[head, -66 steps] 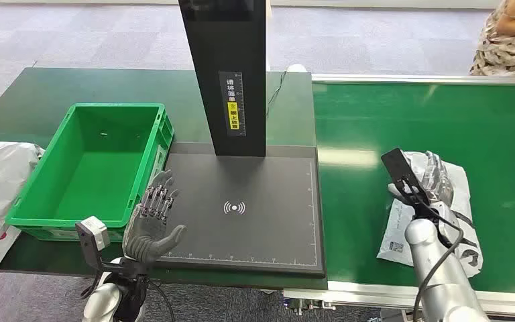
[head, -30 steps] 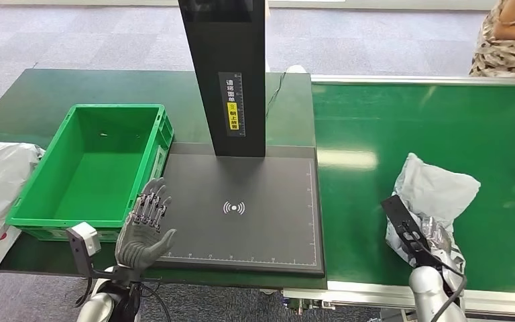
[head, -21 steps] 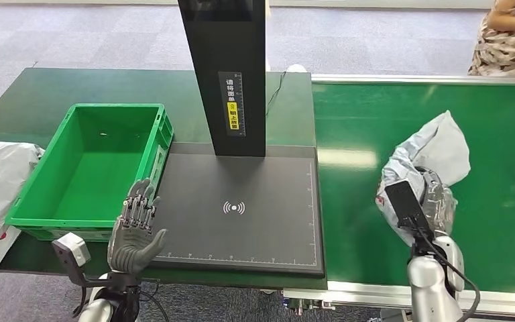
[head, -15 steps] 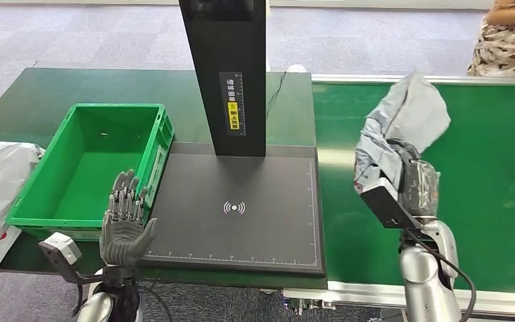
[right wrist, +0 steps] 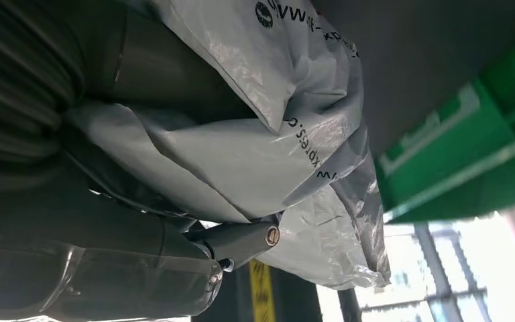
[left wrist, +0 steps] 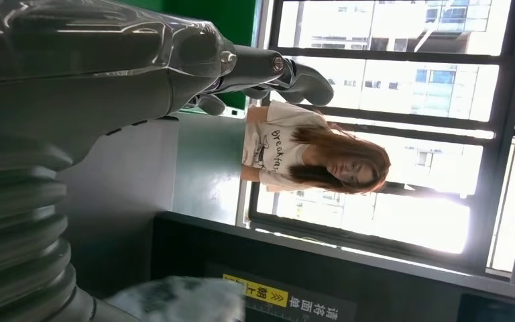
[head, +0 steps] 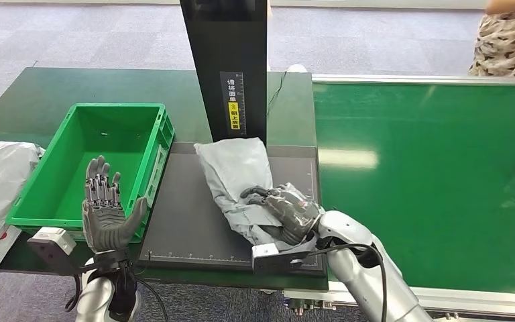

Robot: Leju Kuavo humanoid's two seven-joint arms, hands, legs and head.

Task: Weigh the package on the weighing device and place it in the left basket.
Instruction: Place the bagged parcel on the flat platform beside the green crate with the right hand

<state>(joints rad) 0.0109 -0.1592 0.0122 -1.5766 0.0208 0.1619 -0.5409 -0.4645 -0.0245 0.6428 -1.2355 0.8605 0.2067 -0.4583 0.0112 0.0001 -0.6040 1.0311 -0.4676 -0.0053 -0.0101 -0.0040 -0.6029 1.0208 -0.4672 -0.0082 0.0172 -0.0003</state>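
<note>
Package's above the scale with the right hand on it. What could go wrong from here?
1. The right hand grips the package while it is still above the scale; pressing down may skew the reading.
2. The package's far end touches the black column, so part of its weight may rest there.
3. The left hand hovers open over the basket's near rim; it may block the drop.

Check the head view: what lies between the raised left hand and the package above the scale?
Head view: between left hand and package lie the green basket wall and bare scale platform.
</note>
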